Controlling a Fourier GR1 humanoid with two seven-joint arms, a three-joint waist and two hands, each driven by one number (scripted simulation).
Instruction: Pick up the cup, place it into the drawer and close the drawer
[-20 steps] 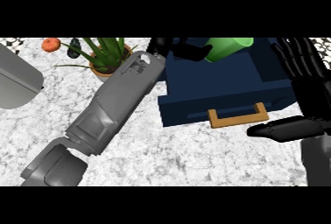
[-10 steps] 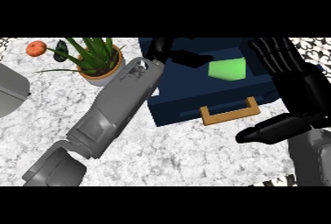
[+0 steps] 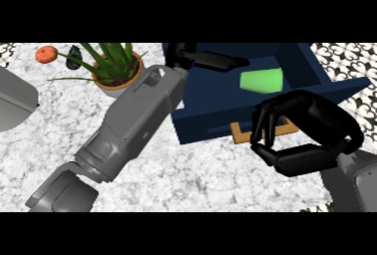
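We see the green cup (image 3: 263, 80) lying inside the open navy drawer (image 3: 213, 124) on the marble table (image 3: 184, 174). Our left robot hand (image 3: 210, 60) reaches over the drawer's rear left corner, fingers extended and released. Our right robot hand (image 3: 302, 132) is clenched at the drawer front, hiding part of the wooden handle (image 3: 239, 134), grasping nothing we can make out.

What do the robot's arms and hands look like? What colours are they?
Both forearms are grey, smooth and boxy, built in blocky sections. The left forearm has a small round fitting near its wrist. Only a corner of the right forearm shows. Each ends in a glossy black robot hand: the left robot hand and the right robot hand have thick, rounded fingers. No cables or markings show.
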